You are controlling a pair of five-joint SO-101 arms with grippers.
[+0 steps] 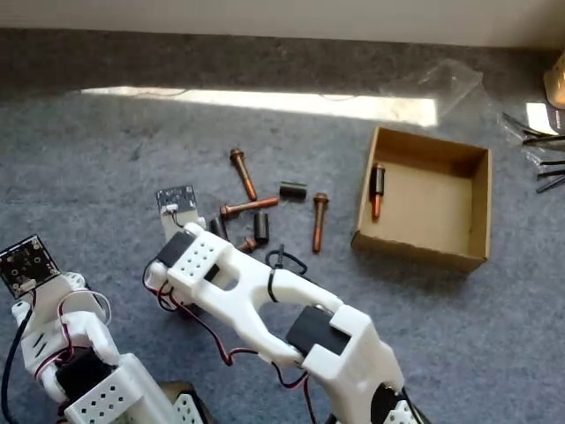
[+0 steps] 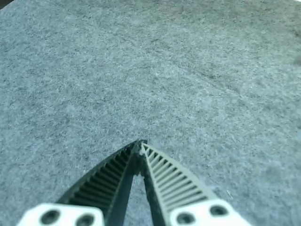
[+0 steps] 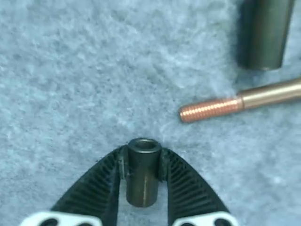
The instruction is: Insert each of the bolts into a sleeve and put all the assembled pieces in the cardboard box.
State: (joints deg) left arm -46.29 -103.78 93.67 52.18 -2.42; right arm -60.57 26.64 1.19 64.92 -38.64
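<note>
My right gripper (image 3: 142, 152) is shut on a dark sleeve (image 3: 142, 181) that lies flat between its fingers, just above the grey carpet. Close by lie a copper bolt's threaded end (image 3: 211, 108) and another dark sleeve (image 3: 265, 33). From above, my right arm (image 1: 207, 261) reaches to the cluster of bolts (image 1: 249, 208), (image 1: 243, 174), (image 1: 319, 221) and loose sleeves (image 1: 293, 190), (image 1: 261, 227). The cardboard box (image 1: 422, 250) sits to the right with one assembled piece (image 1: 377, 188) inside. My left gripper (image 2: 140, 143) is shut and empty over bare carpet, at the near left.
A clear plastic bag (image 1: 446, 84) lies behind the box. Thin black strips (image 1: 543, 155) lie at the right edge. A sunlit band (image 1: 265, 99) crosses the far carpet. Open carpet lies between the bolts and the box.
</note>
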